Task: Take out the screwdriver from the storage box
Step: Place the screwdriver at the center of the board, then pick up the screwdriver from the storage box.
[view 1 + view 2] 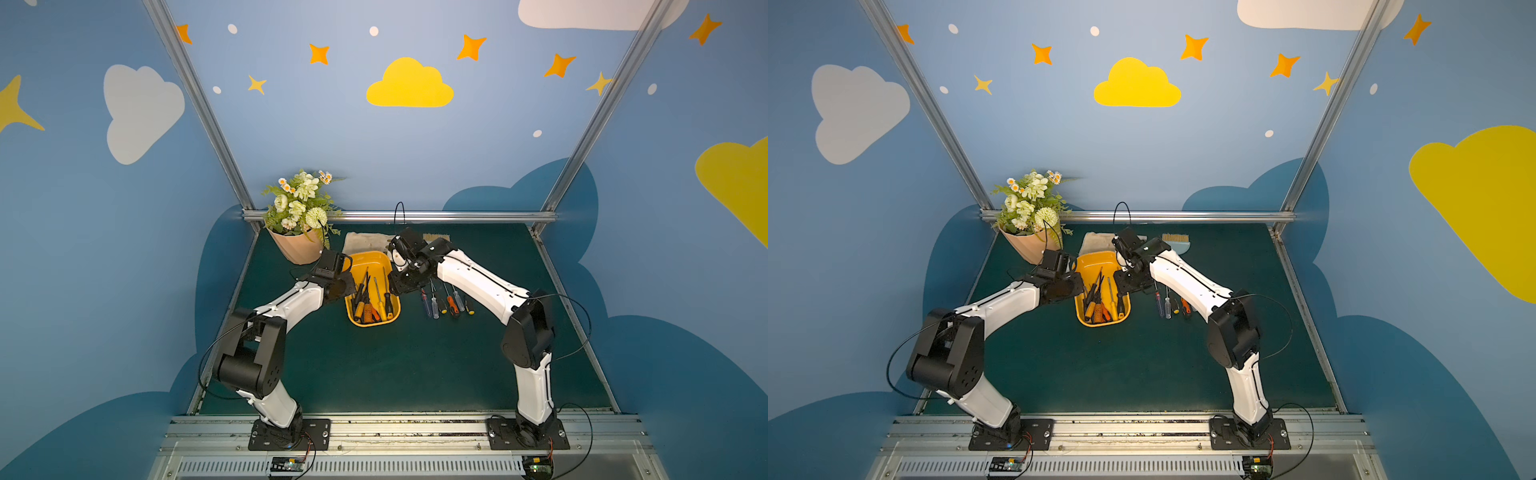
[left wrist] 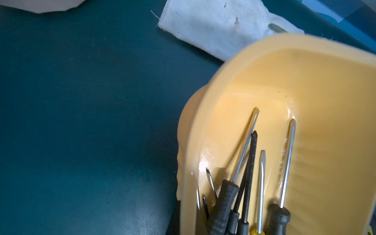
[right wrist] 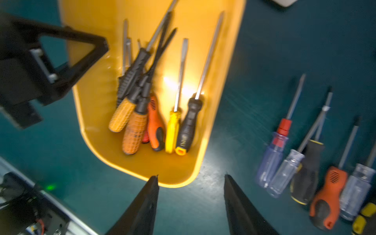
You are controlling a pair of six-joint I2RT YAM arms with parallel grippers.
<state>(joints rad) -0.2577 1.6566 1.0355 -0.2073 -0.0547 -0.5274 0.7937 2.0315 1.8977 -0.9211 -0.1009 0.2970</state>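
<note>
The yellow-orange storage box (image 1: 371, 258) (image 1: 1096, 262) (image 3: 97, 105) sits mid-mat and holds several screwdrivers (image 1: 369, 301) (image 3: 173, 130) (image 2: 251, 162), handles toward the near end. My left gripper (image 1: 347, 286) (image 1: 1073, 286) (image 2: 189, 219) is shut on the box's left wall (image 2: 189, 142), with one black finger outside it. My right gripper (image 1: 401, 287) (image 1: 1128, 286) (image 3: 191, 176) hangs open over the box's right near corner, with nothing between its fingers. Right of the box, several more screwdrivers (image 1: 446, 303) (image 1: 1173, 305) (image 3: 325, 162) lie in a row on the mat.
A peach flower pot (image 1: 297, 247) with white flowers stands at the back left. A beige glove (image 1: 365, 241) (image 2: 219, 26) lies just behind the box, and a small brush (image 1: 1177, 241) behind my right arm. Metal frame rails edge the green mat (image 1: 415, 365).
</note>
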